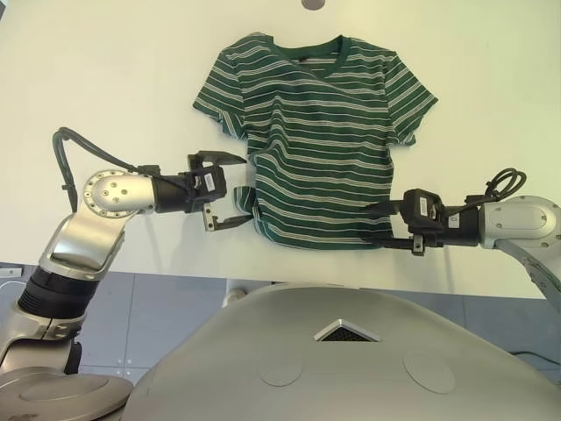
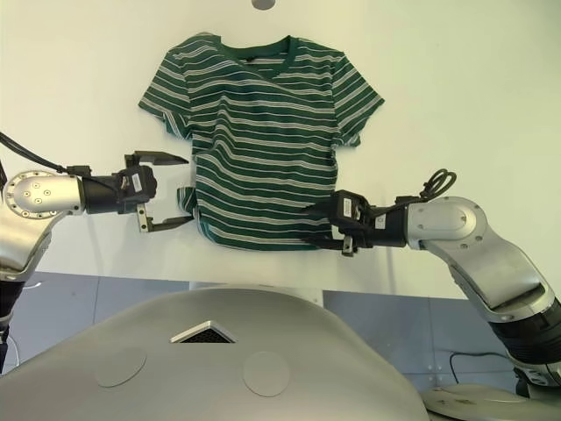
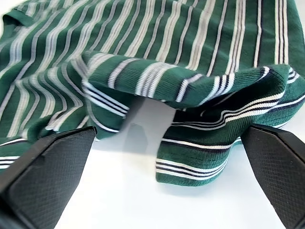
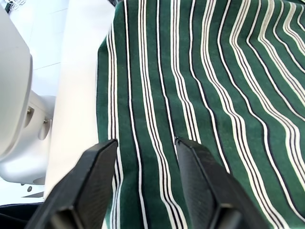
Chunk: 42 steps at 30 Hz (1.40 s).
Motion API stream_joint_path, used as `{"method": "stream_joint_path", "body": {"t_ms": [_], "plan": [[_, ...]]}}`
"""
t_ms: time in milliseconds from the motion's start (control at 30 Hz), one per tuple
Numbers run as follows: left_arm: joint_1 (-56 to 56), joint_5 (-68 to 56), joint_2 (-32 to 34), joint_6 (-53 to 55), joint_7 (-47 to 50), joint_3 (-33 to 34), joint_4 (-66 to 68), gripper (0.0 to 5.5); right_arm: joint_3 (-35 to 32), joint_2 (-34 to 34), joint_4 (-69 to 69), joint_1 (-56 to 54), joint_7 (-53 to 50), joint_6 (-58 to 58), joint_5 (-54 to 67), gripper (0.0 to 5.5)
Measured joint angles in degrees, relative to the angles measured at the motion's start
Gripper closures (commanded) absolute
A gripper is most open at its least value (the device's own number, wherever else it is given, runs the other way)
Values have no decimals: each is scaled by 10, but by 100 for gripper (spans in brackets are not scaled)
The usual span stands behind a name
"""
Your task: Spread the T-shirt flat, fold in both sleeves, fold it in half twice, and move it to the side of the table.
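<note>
A green T-shirt with white stripes lies face up on the white table, collar at the far side and both sleeves spread out. Its lower left corner is bunched and lifted into a fold. My left gripper stands open just beside that corner, its fingers on either side of the bunched hem and not touching it. My right gripper is open too. It hovers low over the lower right hem, and its fingers lie above the flat striped cloth.
The table's front edge runs close behind both grippers. Bare white tabletop stretches to the left and right of the shirt. A small grey round object sits at the far edge.
</note>
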Motion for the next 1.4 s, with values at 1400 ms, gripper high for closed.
{"method": "stream_joint_path", "body": {"t_ms": [1400], "plan": [[50,150,21,-85,51,21,24,11,72,170,170,-151,-127,-13,-269,325]]}}
